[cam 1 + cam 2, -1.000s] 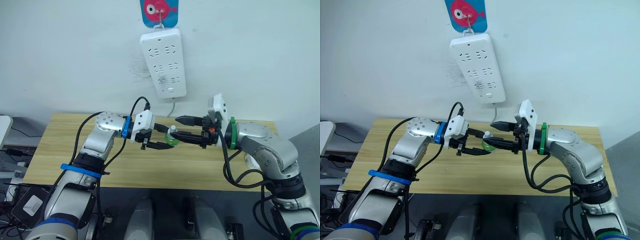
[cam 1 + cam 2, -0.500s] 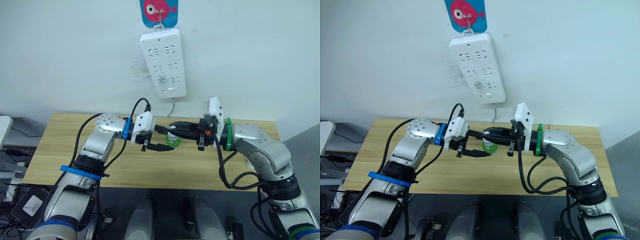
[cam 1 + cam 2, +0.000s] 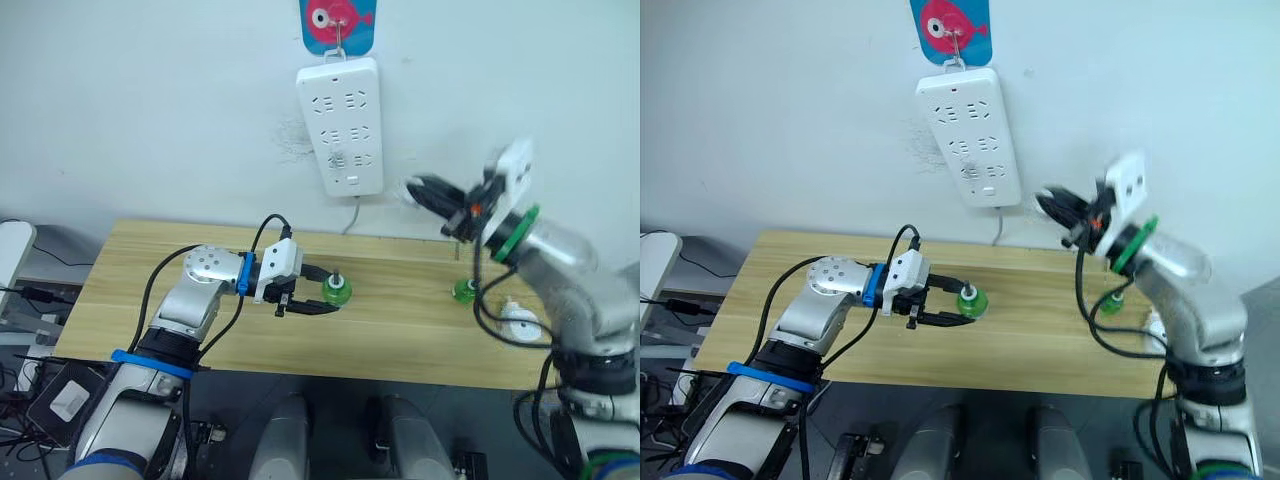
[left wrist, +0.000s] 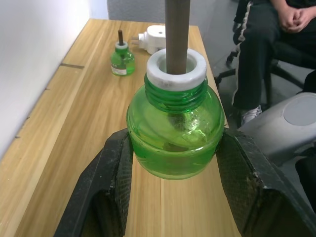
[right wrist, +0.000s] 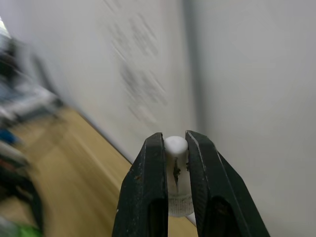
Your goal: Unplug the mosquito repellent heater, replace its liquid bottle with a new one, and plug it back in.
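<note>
The left gripper [image 3: 325, 297] sits low over the wooden worktop [image 3: 130, 300], its two black fingers [image 4: 111, 182] closed against the sides of a round green liquid bottle [image 4: 175, 131]. The bottle stands upright between them, with a white collar at its neck and a dark wick rod rising straight out of it. From the head views this bottle is near the middle of the worktop.

The right gripper [image 3: 420, 192] is raised well above the worktop, close to the white wall and just to the right of the long white power strip [image 3: 345, 125] that hangs from a hook under a blue and pink fish sticker [image 3: 338, 20]. Its fingers [image 5: 150, 192] are drawn narrow, pinching a small white cap [image 5: 176, 177] between them; what the piece is beyond that I cannot make out.

A second green bottle [image 3: 463, 290] with a dark wick stands upright on the right part of the worktop. Near it, closer to the right end, lies the mosquito repellent heater [image 3: 518, 322], a small white rounded unit resting on the wood, unplugged and apart from both grippers. The left wrist view shows the two just beside each other [image 4: 155, 38], and a seated person's legs [image 4: 266, 34] beyond the worktop's edge.
</note>
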Controlling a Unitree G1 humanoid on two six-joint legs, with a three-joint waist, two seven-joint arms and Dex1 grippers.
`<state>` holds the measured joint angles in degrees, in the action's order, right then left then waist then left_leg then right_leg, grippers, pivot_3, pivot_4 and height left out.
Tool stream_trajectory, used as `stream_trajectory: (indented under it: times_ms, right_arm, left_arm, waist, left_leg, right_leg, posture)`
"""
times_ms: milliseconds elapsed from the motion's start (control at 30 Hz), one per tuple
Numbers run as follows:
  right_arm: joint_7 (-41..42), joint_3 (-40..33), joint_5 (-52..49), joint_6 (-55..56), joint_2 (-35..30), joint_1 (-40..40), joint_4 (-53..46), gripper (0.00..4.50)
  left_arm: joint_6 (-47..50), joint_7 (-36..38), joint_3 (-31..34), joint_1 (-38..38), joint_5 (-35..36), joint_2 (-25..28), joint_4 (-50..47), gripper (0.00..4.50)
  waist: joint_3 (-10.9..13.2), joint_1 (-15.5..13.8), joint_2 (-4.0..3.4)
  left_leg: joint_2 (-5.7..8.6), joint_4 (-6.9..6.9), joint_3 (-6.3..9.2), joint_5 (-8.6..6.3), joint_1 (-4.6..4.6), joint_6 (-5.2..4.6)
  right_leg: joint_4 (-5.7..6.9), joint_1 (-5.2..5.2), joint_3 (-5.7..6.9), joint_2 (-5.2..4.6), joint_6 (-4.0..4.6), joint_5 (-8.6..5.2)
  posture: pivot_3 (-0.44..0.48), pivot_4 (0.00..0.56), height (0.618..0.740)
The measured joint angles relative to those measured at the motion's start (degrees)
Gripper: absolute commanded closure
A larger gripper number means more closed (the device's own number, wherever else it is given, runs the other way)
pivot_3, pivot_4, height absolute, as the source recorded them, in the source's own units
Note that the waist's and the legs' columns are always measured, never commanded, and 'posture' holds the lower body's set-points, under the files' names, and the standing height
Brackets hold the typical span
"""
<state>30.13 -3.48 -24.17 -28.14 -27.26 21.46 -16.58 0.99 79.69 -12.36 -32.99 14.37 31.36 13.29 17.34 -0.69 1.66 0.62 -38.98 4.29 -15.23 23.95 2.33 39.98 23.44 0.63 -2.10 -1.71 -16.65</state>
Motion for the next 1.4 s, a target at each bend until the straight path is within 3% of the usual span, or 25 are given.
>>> stream_trajectory:
  times_ms: [133,367,667,1033,1267,1400]
  right_arm:
    - [-4.16,2.78,10.02,16.86,6.28,-9.16,11.23,4.25]
    - [-7.76,2.76,16.43,36.46,12.60,-9.42,29.20,4.25]
    - [-7.83,2.74,18.46,47.05,15.91,-4.71,45.59,4.25]
    - [-9.20,2.37,19.42,54.83,16.51,0.34,58.30,4.25]
    - [-8.05,2.39,19.46,55.27,16.22,-0.61,59.45,1.82]
    - [-4.69,2.59,18.08,53.97,14.99,-2.55,52.36,1.82]
  left_arm:
    - [1.43,-0.35,0.49,1.00,0.39,0.38,-2.51,2.34]
    - [5.77,-0.92,1.32,2.86,1.56,3.02,-7.67,2.34]
    - [9.51,-3.44,4.49,5.14,3.54,5.93,-13.37,2.34]
    - [12.32,-3.90,5.93,5.24,4.56,8.93,-15.24,2.34]
    - [12.28,-3.93,5.77,4.64,4.57,8.65,-15.11,2.34]
    - [11.30,-4.02,5.57,3.50,4.48,7.49,-14.21,2.34]
  waist:
    - [0.01,1.04,-0.01]
    - [0.08,1.92,-0.04]
    - [1.05,1.36,-0.43]
    - [1.98,0.23,-0.55]
    - [2.24,0.23,-0.66]
    - [2.32,0.28,-0.71]
  left_leg:
    - [-0.09,0.01,-0.20,0.02,-0.11,-0.02]
    - [-0.24,0.05,-0.16,-0.05,-0.26,-0.20]
    - [-0.21,0.04,-0.19,-0.09,-0.30,-0.29]
    - [-0.19,0.08,-0.15,-0.09,-0.32,-0.29]
    - [-0.20,0.10,-0.17,-0.09,-0.31,-0.29]
    - [-0.20,0.12,-0.15,-0.09,-0.30,-0.28]
  right_leg:
    - [0.11,0.04,-0.10,0.02,0.00,0.00]
    - [0.28,0.03,-0.07,0.15,0.02,-0.01]
    - [0.28,0.00,-0.17,0.16,0.03,-0.02]
    - [0.29,-0.02,-0.19,0.16,0.07,-0.04]
    - [0.23,-0.02,-0.22,0.17,0.07,-0.04]
    - [0.20,-0.02,-0.24,0.16,0.07,-0.04]
  posture:
    - [0.096,0.280,0.740]
    - [0.143,0.328,0.740]
    - [0.203,0.394,0.740]
    - [0.206,0.399,0.740]
    - [0.175,0.389,0.740]
    - [0.141,0.372,0.740]
